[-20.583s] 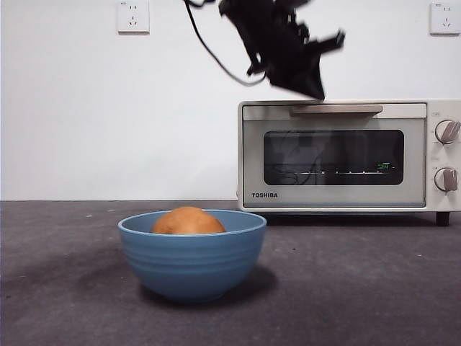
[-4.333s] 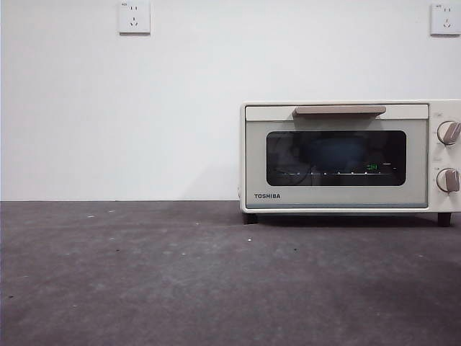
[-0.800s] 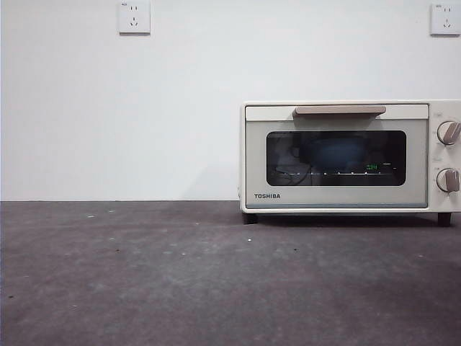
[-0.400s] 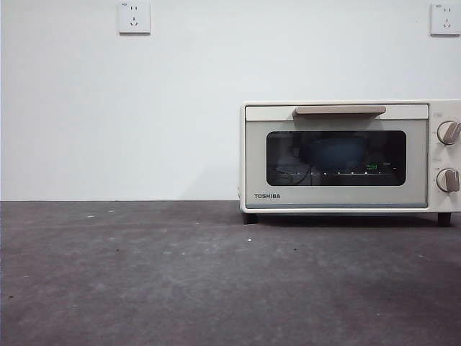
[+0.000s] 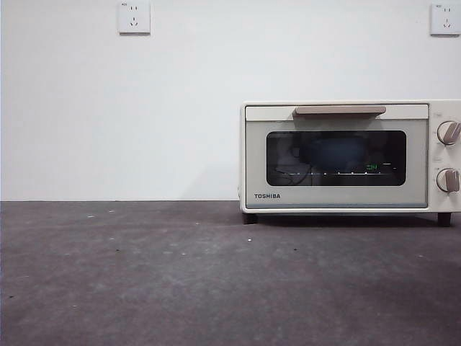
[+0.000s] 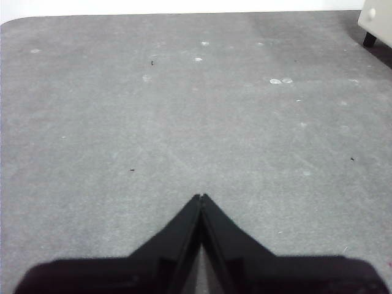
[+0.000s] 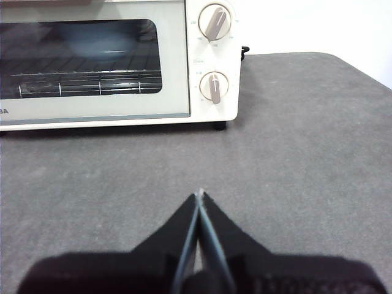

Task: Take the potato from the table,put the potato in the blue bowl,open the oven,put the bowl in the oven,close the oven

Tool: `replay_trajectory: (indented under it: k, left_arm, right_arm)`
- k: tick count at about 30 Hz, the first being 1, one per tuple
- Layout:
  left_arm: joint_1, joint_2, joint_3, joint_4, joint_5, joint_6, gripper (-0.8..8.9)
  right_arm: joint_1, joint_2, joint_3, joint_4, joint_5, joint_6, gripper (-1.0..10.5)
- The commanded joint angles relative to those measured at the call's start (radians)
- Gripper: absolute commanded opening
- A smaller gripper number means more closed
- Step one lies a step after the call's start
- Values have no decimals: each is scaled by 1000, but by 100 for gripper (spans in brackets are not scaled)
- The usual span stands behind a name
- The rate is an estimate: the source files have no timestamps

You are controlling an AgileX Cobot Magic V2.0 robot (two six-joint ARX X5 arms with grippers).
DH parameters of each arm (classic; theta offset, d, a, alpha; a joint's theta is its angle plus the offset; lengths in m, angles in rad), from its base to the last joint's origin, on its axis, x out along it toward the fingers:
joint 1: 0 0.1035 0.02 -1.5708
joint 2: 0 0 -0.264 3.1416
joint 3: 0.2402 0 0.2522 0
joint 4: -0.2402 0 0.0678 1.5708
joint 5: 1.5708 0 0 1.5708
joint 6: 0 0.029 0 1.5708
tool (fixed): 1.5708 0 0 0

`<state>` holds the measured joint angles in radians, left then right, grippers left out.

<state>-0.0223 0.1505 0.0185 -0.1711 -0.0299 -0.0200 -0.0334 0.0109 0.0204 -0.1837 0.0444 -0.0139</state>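
The oven [image 5: 346, 155] has a smooth cream-white painted shell, a dark glossy glass window and a thin shiny metal wire rack [image 7: 86, 86] behind it. Its bar handle [image 5: 339, 110] looks matt beige. The bench [image 5: 180, 274] is a matt, mottled dark grey surface, slightly rough, with pale specks

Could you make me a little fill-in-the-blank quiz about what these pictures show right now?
1. The door of the cream-white toaster oven is ____.
2. Behind its dark glass, the matte blue bowl sits on the wire ____.
3. The left gripper and the right gripper both have their black jaws ____.
4. The oven stands on the dark grey ____.

Missing words: shut; rack; shut; table
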Motion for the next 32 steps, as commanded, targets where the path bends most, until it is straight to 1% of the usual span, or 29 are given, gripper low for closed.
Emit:
replay_trajectory:
  k: [1,23,32]
  left_arm:
    - [2,0,-10,6,5,-4,-4]
    - [2,0,-10,6,5,-3,-4]
    - [2,-36,-10,6,5,-4,-4]
  right_arm:
    - [-1,-2,-6,1,0,10,1]
    - [-1,-2,-6,1,0,10,1]
    - [-1,-2,-6,0,0,10,1]
